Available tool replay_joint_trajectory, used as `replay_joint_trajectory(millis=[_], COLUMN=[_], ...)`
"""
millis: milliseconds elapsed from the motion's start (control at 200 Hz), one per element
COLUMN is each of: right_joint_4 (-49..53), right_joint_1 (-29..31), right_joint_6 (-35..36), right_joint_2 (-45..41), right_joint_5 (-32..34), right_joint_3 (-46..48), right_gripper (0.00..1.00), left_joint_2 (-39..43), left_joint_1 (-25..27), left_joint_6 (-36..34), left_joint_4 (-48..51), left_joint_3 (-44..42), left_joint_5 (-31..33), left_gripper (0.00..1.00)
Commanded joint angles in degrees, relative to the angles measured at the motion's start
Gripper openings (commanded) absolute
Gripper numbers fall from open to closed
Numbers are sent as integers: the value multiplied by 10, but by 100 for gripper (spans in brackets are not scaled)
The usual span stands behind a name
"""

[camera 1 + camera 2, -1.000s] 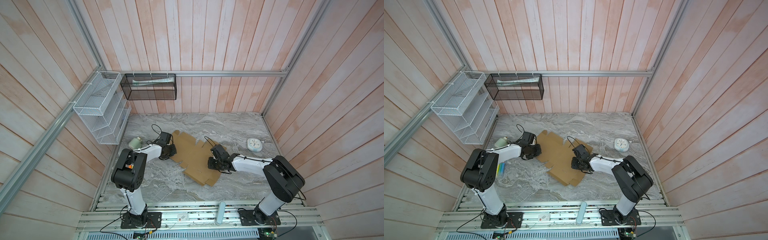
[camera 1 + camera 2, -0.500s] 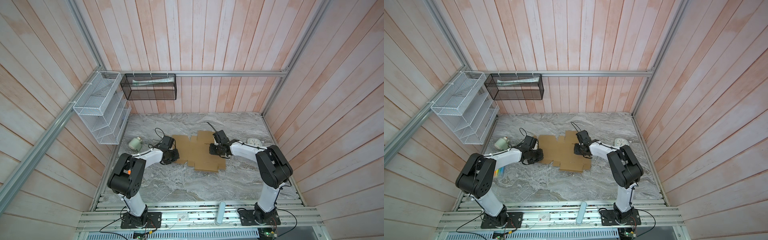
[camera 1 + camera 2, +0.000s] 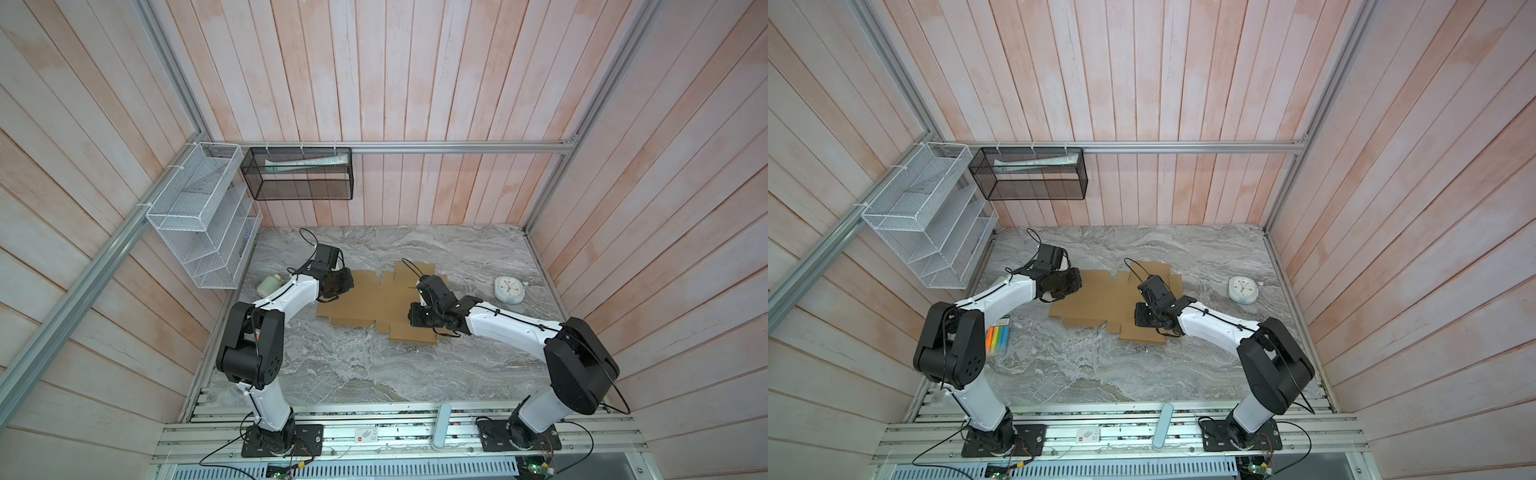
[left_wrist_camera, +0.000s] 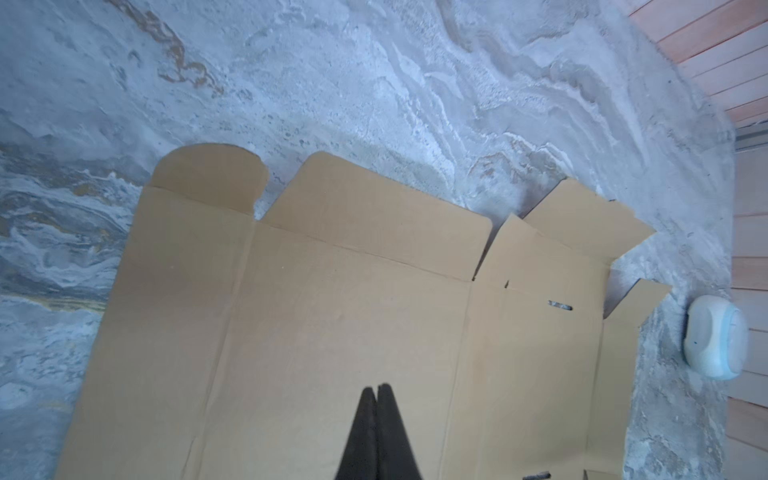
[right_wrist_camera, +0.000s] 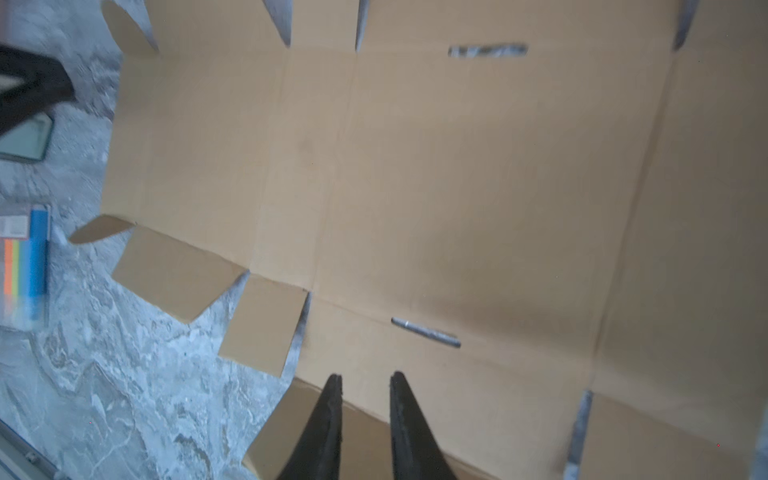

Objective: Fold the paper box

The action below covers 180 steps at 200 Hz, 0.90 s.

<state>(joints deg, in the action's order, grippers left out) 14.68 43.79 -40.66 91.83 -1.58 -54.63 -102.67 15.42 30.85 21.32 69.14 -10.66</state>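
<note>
The paper box [image 3: 374, 301] lies flat and unfolded in the middle of the worktop [image 3: 357, 374]. The left gripper [image 4: 376, 388] is over its left part, clenched on nothing. The right gripper [image 5: 365, 376] is over its near right flap, slightly parted, holding nothing.

The paper box [image 3: 374, 299] is dull brown cardboard. The table [image 3: 374, 374] looks like smooth gray stone. The walls [image 3: 415, 83] are pale wood planks. At 10 o'clock hang a white wire rack [image 3: 199, 216] and a black mesh basket [image 3: 299, 195], both metal.
</note>
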Motion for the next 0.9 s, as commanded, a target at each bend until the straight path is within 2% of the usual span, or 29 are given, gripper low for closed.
replay_joint_trajectory(millis=[0, 255, 895], right_joint_4=[7, -30, -54], right_joint_1=[32, 54, 38], right_joint_6=[-57, -105, -108], right_joint_2=[3, -8, 30], right_joint_5=[-1, -11, -18], right_joint_3=[19, 74, 116], right_gripper=[22, 22, 21], left_joint_2=[-22, -35, -8], left_joint_1=[-2, -2, -2], left_joint_6=[-17, -8, 7], left_joint_4=[11, -8, -26], left_joint_3=[4, -22, -124], left_joint_5=[-2, 0, 11], left_gripper=[0, 0, 0])
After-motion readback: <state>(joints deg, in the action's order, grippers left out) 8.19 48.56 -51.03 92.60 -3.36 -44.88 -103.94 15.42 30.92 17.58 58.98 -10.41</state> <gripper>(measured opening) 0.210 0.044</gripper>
